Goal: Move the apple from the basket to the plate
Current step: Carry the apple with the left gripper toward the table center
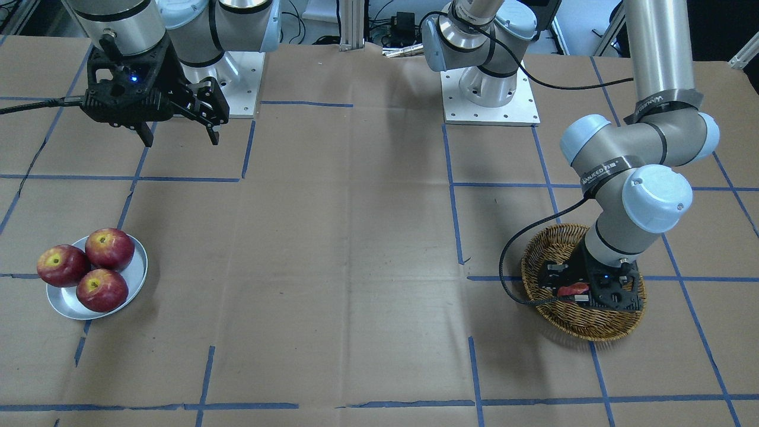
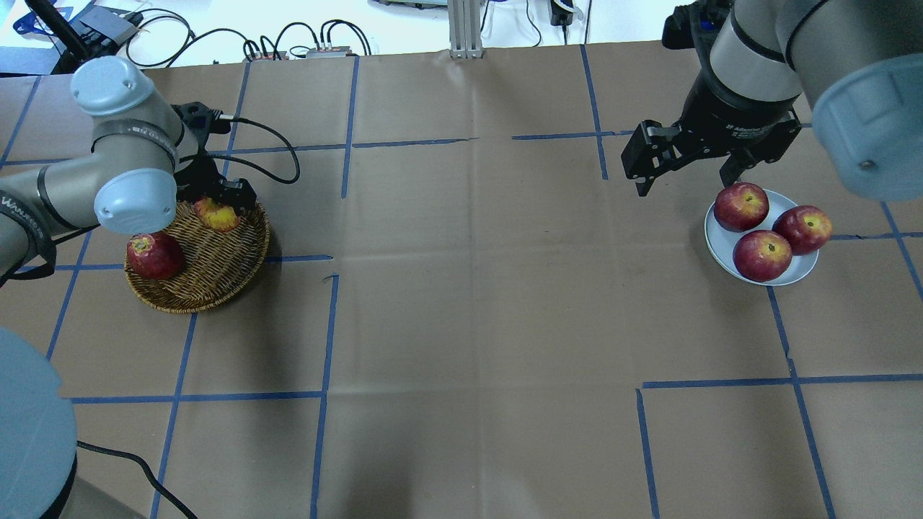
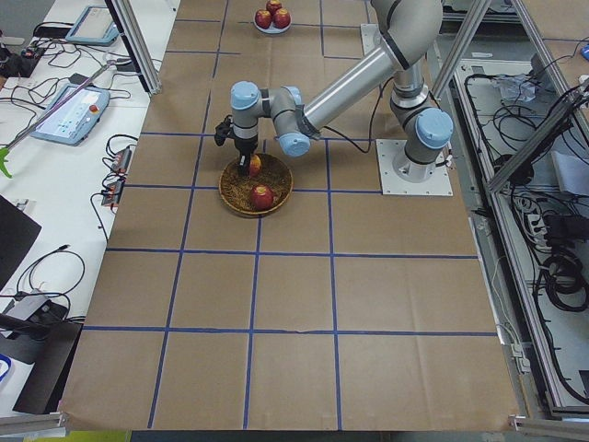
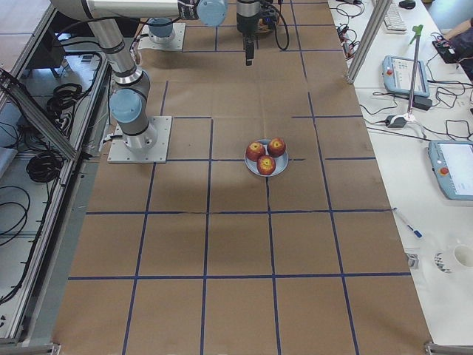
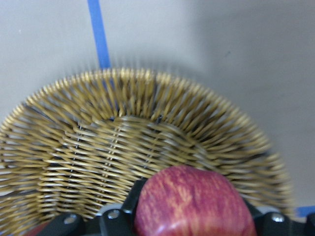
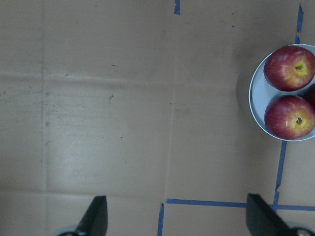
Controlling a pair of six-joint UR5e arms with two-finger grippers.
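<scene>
Left pincer point(image 2: 215, 202) is down in the wicker basket point(image 2: 216, 277), clamped on the streaky apple point(image 2: 216, 216) at the basket's far rim. The overhead view shows the apple's yellow patch and a dark red apple point(image 2: 154, 255) at the near-left rim. The front-facing view hides both behind the arm, only a red sliver showing. The left wrist view shows streaky skin point(image 5: 194, 204) filling the gap between the fingers.

Right pincer point(image 2: 685, 180) hangs above the table point(image 2: 469, 303) just beside the metal plate point(image 2: 717, 238), fingers wide apart. Three red apples point(image 2: 762, 254) crowd the plate, one at its outer edge; the right wrist view catches two. Basket and plate are well apart, with taped brown table between them.
</scene>
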